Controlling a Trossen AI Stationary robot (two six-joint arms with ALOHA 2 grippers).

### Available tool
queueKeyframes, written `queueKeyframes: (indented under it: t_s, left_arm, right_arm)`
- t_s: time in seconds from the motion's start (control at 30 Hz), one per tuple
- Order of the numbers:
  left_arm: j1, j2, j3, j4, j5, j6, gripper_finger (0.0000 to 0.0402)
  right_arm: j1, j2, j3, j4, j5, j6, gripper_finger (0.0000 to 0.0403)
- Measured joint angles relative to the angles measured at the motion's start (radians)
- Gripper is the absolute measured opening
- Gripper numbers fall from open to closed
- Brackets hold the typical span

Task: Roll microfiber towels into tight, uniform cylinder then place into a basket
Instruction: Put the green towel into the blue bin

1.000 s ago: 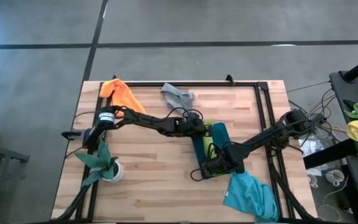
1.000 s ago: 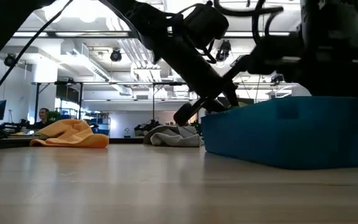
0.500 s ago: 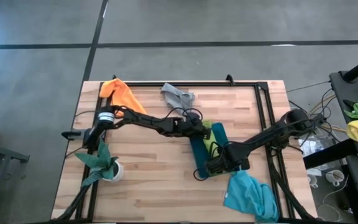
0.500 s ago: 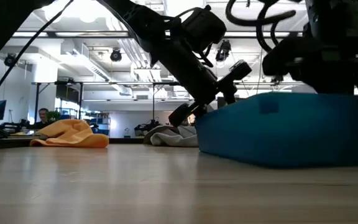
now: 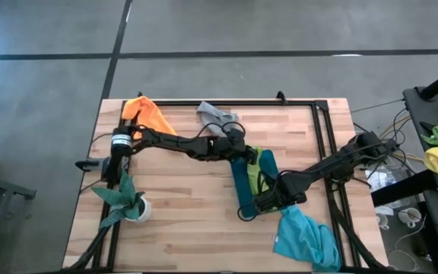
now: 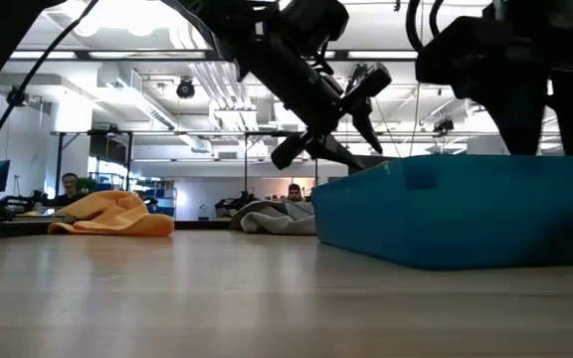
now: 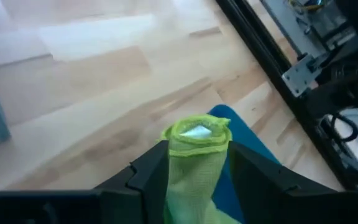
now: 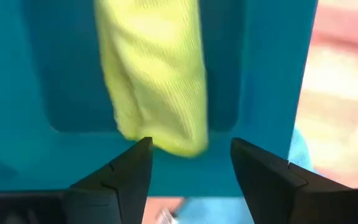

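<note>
The lime green towel (image 5: 258, 173), rolled into a cylinder, lies lengthwise on the floor of the teal-blue basket (image 5: 242, 194). My left gripper (image 5: 249, 160) hovers open over the basket's far end, its fingers either side of the roll's end (image 7: 195, 134) in the left wrist view. In the low view it stands above the rim (image 6: 341, 119). My right gripper (image 5: 268, 199) points down, open, over the basket's near end, above the roll's other end (image 8: 166, 140). The orange towel (image 5: 147, 114) and the grey towel (image 5: 217, 116) lie crumpled at the far edge. The turquoise towel (image 5: 306, 240) lies at the near right.
A leafy plant in a white pot (image 5: 128, 202) stands near the table's left edge under my left arm. A black frame rail (image 5: 322, 144) runs along the table's right side. Bare wood (image 5: 181, 221) lies between the plant and the basket.
Both grippers have opened, let go of the lime green roll and risen above the basket. My left gripper has also rolled about its own axis. The roll stays lying in the basket.
</note>
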Motion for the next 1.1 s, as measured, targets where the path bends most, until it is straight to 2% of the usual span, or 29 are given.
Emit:
queueKeyframes:
  t_s: [0.17, 0.33, 0.47, 0.63, 0.77, 0.93, 1.1]
  left_arm:
    - [0.029, -0.061, -0.003, -0.066, 0.016, 0.129, 0.0148]
    - [0.031, -0.202, -0.089, -0.08, -0.039, 0.282, 0.0148]
    - [0.025, -0.374, -0.295, -0.039, -0.116, 0.287, 0.0148]
    - [0.024, -0.607, -0.622, 0.117, -0.109, 0.257, 0.0148]
    - [0.011, -0.759, -0.819, 0.232, -0.086, 0.236, 0.0148]
    - [0.001, -0.888, -0.94, 0.258, -0.084, 0.227, 0.0148]
    - [0.001, -0.96, -0.975, 0.248, -0.084, 0.26, 0.0148]
  right_arm:
    - [-0.044, -0.02, 0.026, 0.007, 0.238, -0.13, 0.0208]
    - [-0.138, -0.02, -0.005, 0.074, 0.336, -0.352, 0.0203]
    - [-0.239, -0.019, -0.053, 0.17, 0.356, -0.51, 0.0203]
    - [-0.358, -0.014, -0.122, 0.331, 0.357, -0.681, 0.0203]
    - [-0.428, 0.008, -0.16, 0.36, 0.345, -0.783, 0.0203]
    - [-0.465, 0.01, -0.203, 0.443, 0.243, -0.929, 0.0203]
    - [-0.48, -0.007, -0.18, 0.34, 0.197, -1.009, 0.0203]
